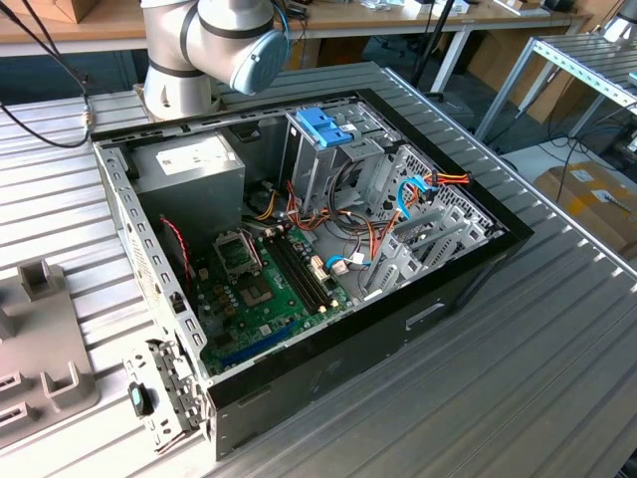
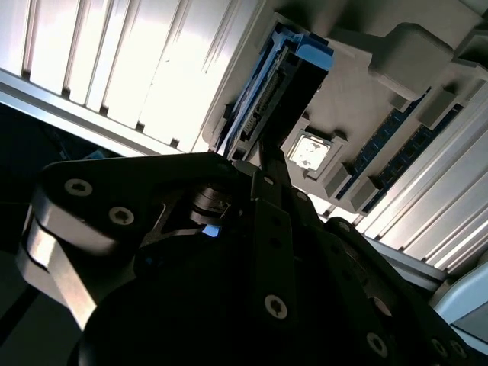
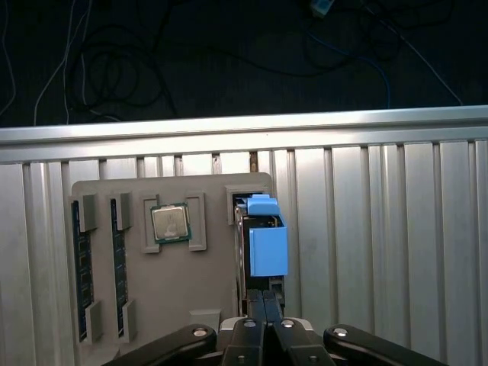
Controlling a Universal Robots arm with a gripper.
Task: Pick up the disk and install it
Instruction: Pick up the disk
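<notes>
Hovering over the grey tray (image 3: 206,290), hand (image 3: 264,293) was closed and empty | disk (image 3: 267,244) stood on edge just ahead of it | long axis lay across the hand's closing direction

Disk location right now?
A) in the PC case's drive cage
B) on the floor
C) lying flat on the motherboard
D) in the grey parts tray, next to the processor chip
D: in the first wrist view the disk stands on edge in a slot of the grey tray, beside the processor chip.
</notes>
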